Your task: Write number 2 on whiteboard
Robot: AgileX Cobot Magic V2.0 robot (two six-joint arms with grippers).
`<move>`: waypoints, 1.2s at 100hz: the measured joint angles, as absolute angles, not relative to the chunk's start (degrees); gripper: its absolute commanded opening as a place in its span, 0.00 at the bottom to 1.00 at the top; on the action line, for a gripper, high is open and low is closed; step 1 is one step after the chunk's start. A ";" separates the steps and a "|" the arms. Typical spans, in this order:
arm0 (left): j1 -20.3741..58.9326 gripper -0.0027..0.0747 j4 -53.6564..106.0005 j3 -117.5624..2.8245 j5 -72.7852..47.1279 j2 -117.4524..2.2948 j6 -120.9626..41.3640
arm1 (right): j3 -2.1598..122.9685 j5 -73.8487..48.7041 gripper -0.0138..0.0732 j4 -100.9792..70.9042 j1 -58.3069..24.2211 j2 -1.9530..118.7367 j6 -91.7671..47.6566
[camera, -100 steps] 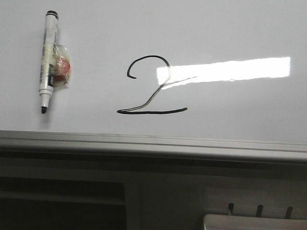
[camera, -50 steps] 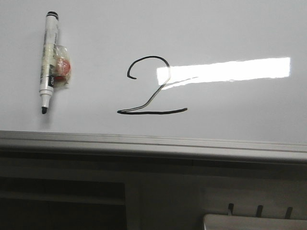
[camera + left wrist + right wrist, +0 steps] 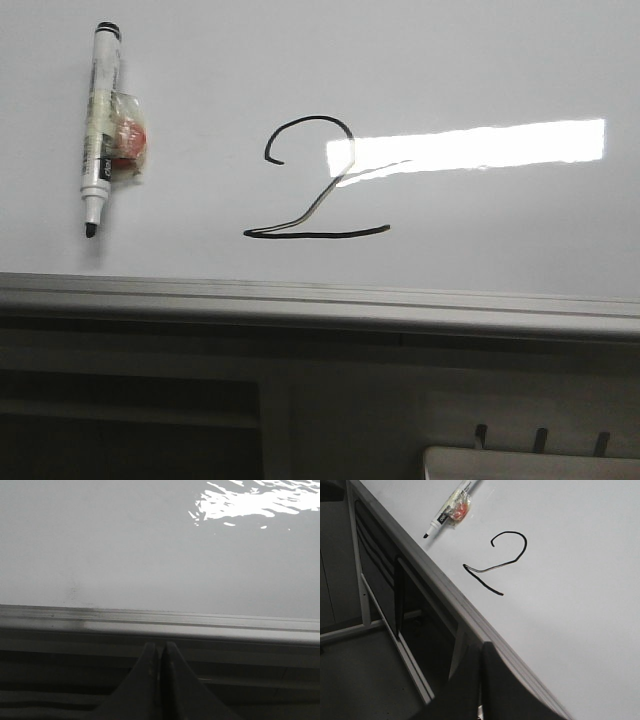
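Finished number 2 (image 3: 316,180) at centre of the whiteboard (image 3: 480,60); marker (image 3: 100,125) parked upper left — released. Left gripper (image 3: 161,655) and right gripper (image 3: 480,655) — jaws together, empty.

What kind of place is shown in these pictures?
Probably an office, classroom or lab workspace: a whiteboard with a grey edge rail carries a hand-drawn number 2, an uncapped marker lies on it, and grey cabinet fronts stand below.
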State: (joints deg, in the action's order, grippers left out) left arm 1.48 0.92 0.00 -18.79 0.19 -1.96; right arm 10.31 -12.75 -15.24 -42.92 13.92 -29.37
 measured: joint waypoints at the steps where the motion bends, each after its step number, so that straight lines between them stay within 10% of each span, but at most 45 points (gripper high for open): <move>1: 1.48 0.01 0.92 0.00 -18.79 0.19 -1.96 | 10.31 -12.75 0.09 -15.24 -42.92 13.92 -29.37; 120: 1.48 0.01 0.92 0.00 -18.79 0.19 -1.96 | 10.31 -10.82 0.09 -16.04 -42.92 13.92 -28.33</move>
